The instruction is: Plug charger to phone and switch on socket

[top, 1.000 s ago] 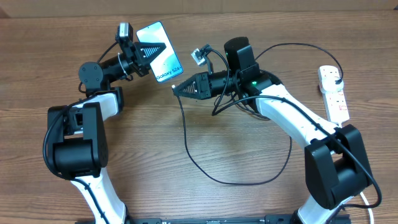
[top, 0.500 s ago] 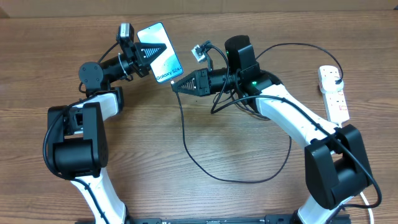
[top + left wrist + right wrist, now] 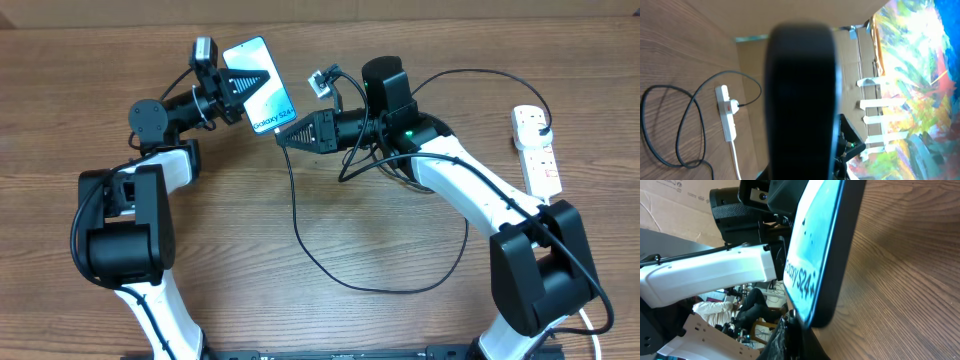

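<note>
The phone (image 3: 262, 83) with its blue-cyan screen is held tilted above the table in my left gripper (image 3: 238, 82), which is shut on it. In the left wrist view its dark back (image 3: 801, 95) fills the middle. My right gripper (image 3: 283, 138) is shut on the charger's connector tip and holds it against the phone's lower end. In the right wrist view the phone (image 3: 815, 250) stands just above the tip. The black charger cable (image 3: 320, 265) loops over the table to its plug in the white socket (image 3: 535, 148) at the right edge.
The socket's thick white cord runs toward the table's front right. The charger cable's loop lies between the two arms. The socket also shows in the left wrist view (image 3: 727, 112). Cardboard boxes stand behind the table's far edge.
My right gripper has barely moved and still holds the connector tip by the phone's lower end. The left gripper has shifted the phone slightly right.
</note>
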Robot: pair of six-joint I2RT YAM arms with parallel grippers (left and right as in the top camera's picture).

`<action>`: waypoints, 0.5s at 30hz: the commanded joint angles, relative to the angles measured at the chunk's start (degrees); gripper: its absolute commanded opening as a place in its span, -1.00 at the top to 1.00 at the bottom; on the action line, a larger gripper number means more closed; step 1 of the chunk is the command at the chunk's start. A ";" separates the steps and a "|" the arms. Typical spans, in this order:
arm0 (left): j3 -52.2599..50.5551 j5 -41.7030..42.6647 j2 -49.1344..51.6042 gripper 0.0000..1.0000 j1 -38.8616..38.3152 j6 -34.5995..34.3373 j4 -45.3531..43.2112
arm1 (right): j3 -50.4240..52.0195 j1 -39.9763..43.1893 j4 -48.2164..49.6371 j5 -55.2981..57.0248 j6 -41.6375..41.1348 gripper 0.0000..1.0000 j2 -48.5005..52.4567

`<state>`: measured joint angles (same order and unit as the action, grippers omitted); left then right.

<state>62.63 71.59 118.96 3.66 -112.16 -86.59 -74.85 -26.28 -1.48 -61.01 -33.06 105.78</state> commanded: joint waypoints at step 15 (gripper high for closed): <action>1.29 0.66 -0.57 0.91 -1.01 0.79 -0.68 | 0.28 0.48 0.37 1.01 -1.29 0.92 0.00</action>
<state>62.63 71.40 118.96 3.09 -112.14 -86.56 -74.83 -26.28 -1.56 -61.08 -33.93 105.78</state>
